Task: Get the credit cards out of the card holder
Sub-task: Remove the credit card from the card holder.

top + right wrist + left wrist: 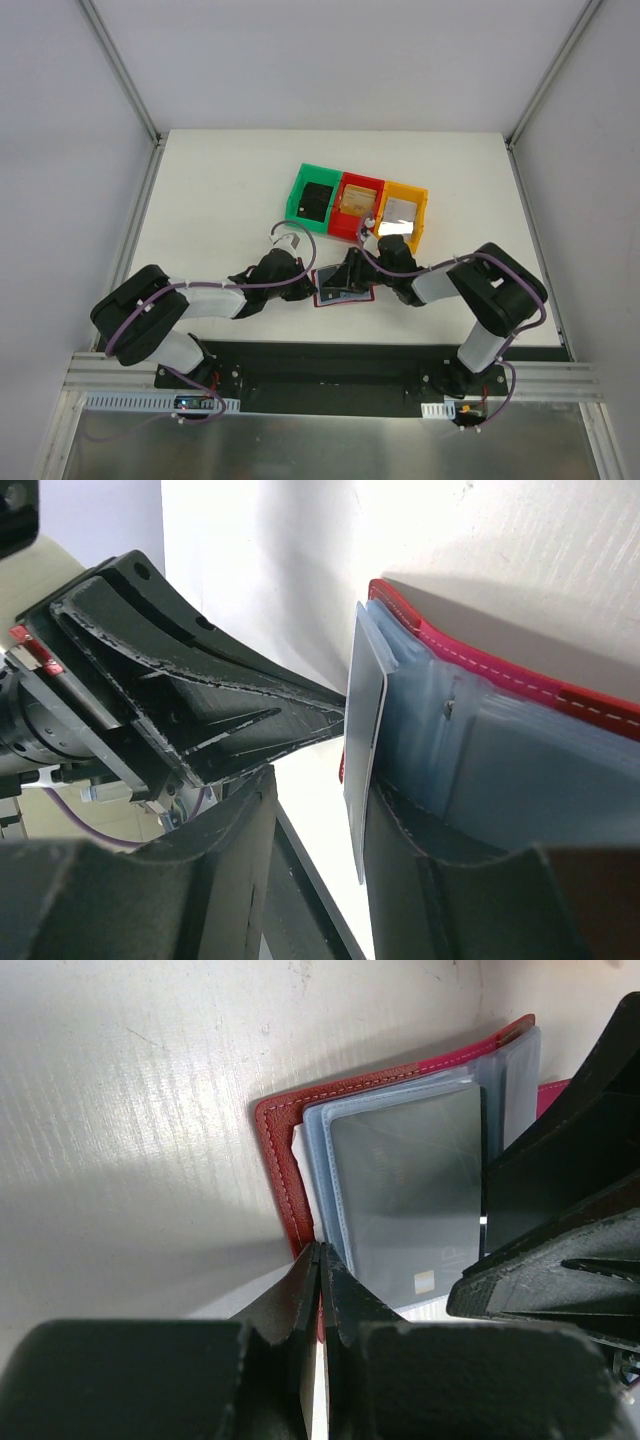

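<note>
The red card holder lies open on the table between both grippers. My left gripper is shut on its near red edge; in the top view it sits at the holder's left side. A silvery grey credit card shows in the blue-grey pockets. My right gripper is open over the holder. The grey card stands on edge between its fingers, against the right finger, part way out of a pocket. In the top view the right gripper is over the holder's middle.
Three bins stand in a row just behind the holder: green with a black card, red with a tan-gold card, orange with a silvery card. The left gripper's body is close beside my right fingers.
</note>
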